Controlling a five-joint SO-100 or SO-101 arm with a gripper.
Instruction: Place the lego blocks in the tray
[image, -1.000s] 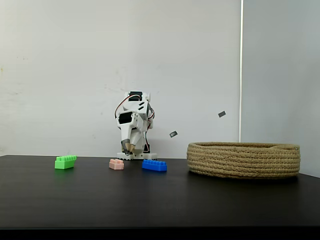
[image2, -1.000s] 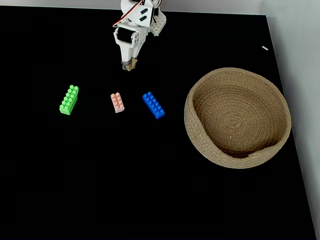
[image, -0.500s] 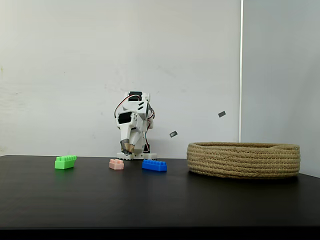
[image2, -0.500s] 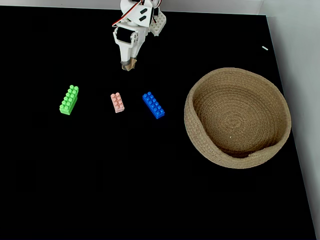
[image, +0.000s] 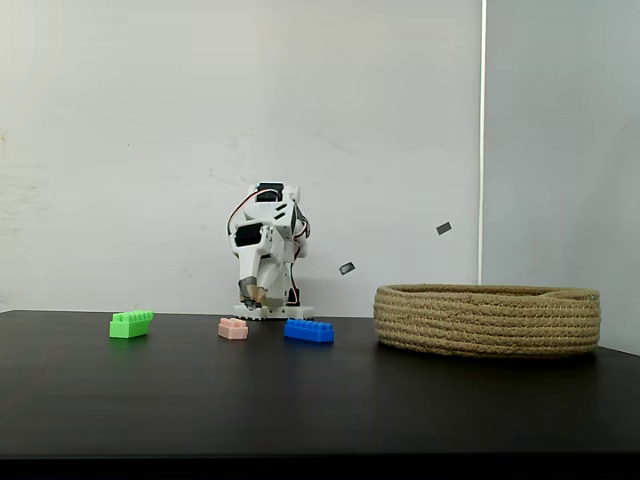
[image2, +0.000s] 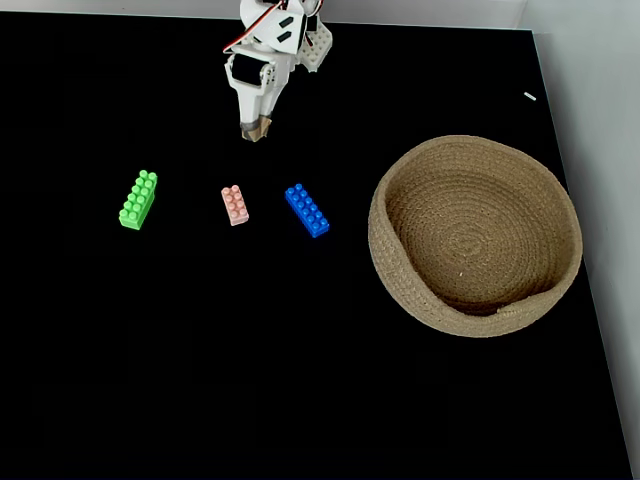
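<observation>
Three lego blocks lie in a row on the black table: a green one (image2: 138, 199) (image: 130, 323) at the left, a small pink one (image2: 235, 205) (image: 233, 328) in the middle and a blue one (image2: 307, 210) (image: 308, 330) to its right. The tray (image2: 475, 160) (image: 487, 319), a round coiled-rope basket, stands at the right with nothing in it. My gripper (image2: 256, 129) (image: 253, 296) hangs folded near the arm's base at the back, tips together, above and behind the pink block, holding nothing.
The white arm base (image2: 310, 45) sits at the table's far edge. A white wall (image: 300, 120) runs behind it. The table's right edge (image2: 570, 200) passes close to the tray.
The gripper has drifted very slightly toward the left in the top-down view. The blocks and the tray have not moved.
</observation>
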